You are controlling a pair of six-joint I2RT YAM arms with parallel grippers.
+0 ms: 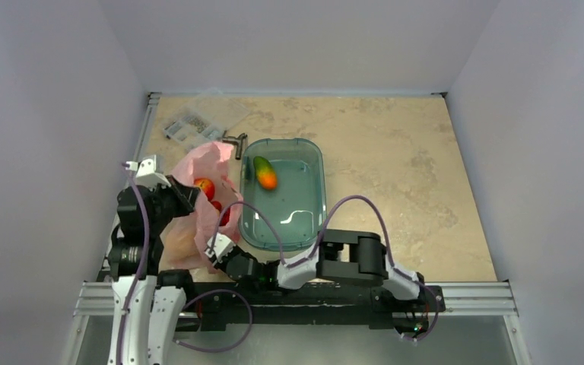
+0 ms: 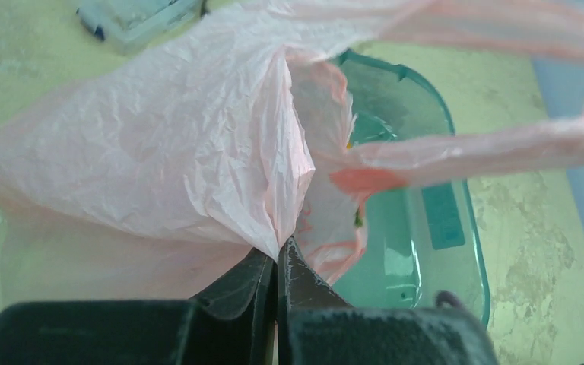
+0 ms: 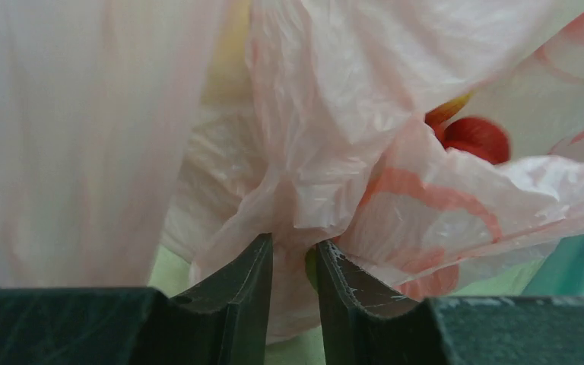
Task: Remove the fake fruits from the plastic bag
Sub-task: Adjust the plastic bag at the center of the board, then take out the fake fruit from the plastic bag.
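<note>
The pink plastic bag [image 1: 207, 161] stands slumped left of the teal tub, mouth open. A round red fruit [image 1: 205, 187] and another red one [image 1: 224, 215] show inside it. My left gripper [image 2: 279, 247] is shut on a fold of the bag [image 2: 182, 137] at its left side. My right gripper [image 3: 295, 247] sits at the bag's near bottom corner [image 1: 214, 247], jaws narrowly apart with loose bag film [image 3: 334, 91] at them. In the right wrist view a red fruit [image 3: 475, 138] peeks out of the folds and a yellow one [image 3: 232, 53] shows through the film.
A teal see-through tub [image 1: 315, 152] lies right of the bag with an elongated green-to-orange fruit [image 1: 265, 172] inside. A small clear parts box [image 1: 198, 122] sits at the back left. Grey walls close in the table on three sides.
</note>
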